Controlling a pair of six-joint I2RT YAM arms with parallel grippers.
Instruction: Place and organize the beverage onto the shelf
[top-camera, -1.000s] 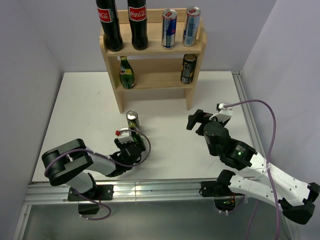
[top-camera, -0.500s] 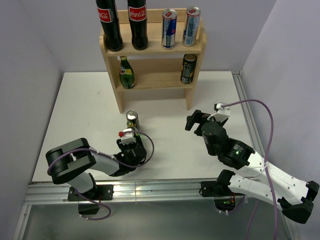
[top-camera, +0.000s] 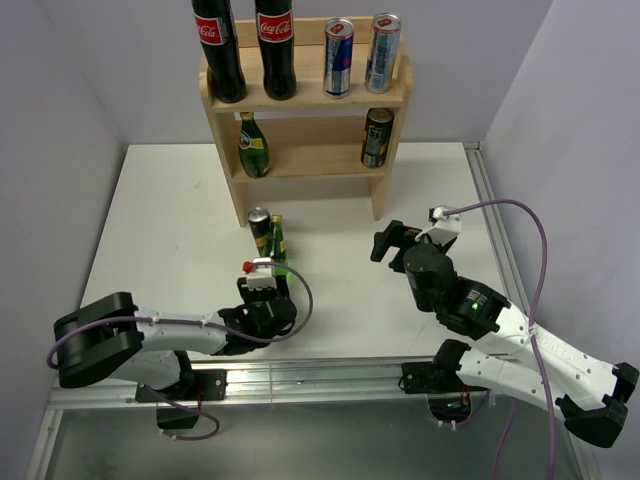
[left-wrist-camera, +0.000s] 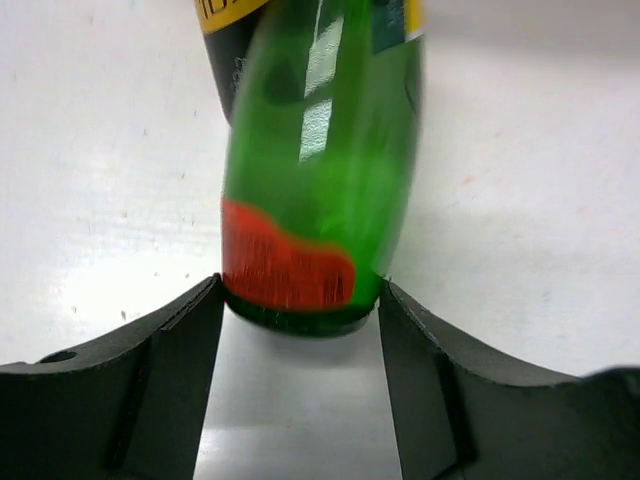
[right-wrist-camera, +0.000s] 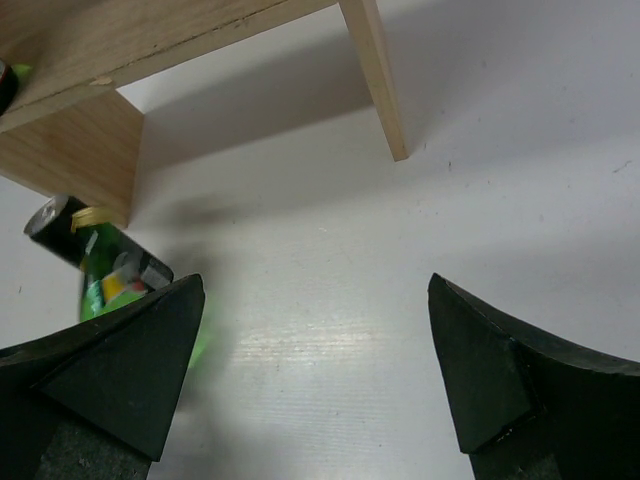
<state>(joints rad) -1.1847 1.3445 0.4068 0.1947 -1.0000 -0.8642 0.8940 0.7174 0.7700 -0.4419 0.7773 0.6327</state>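
Observation:
The light wood shelf (top-camera: 318, 100) stands at the back of the white table and also shows in the right wrist view (right-wrist-camera: 70, 150). A green glass bottle (top-camera: 278, 243) with a red patch near its base stands in front of it, next to a dark can (top-camera: 259, 228). In the left wrist view the bottle (left-wrist-camera: 310, 180) is blurred and leans, with the can (left-wrist-camera: 225, 40) behind it. My left gripper (top-camera: 272, 268) is open, its jaws either side of the bottle's base (left-wrist-camera: 300, 300). My right gripper (top-camera: 385, 240) is open and empty over bare table (right-wrist-camera: 315, 350). It sees the bottle (right-wrist-camera: 105, 285) and the tilted can (right-wrist-camera: 70, 228).
The top tier holds two cola bottles (top-camera: 218, 45) (top-camera: 275, 45) and two slim cans (top-camera: 338, 55) (top-camera: 382, 50). The lower tier holds a green bottle (top-camera: 253, 145) at the left and a dark can (top-camera: 376, 137) at the right. A metal rail (top-camera: 490, 220) edges the table's right side.
My left arm has risen a little and its jaws now flank the green bottle's base. The drinks ahead of it have shifted towards the shelf. My right arm has barely moved.

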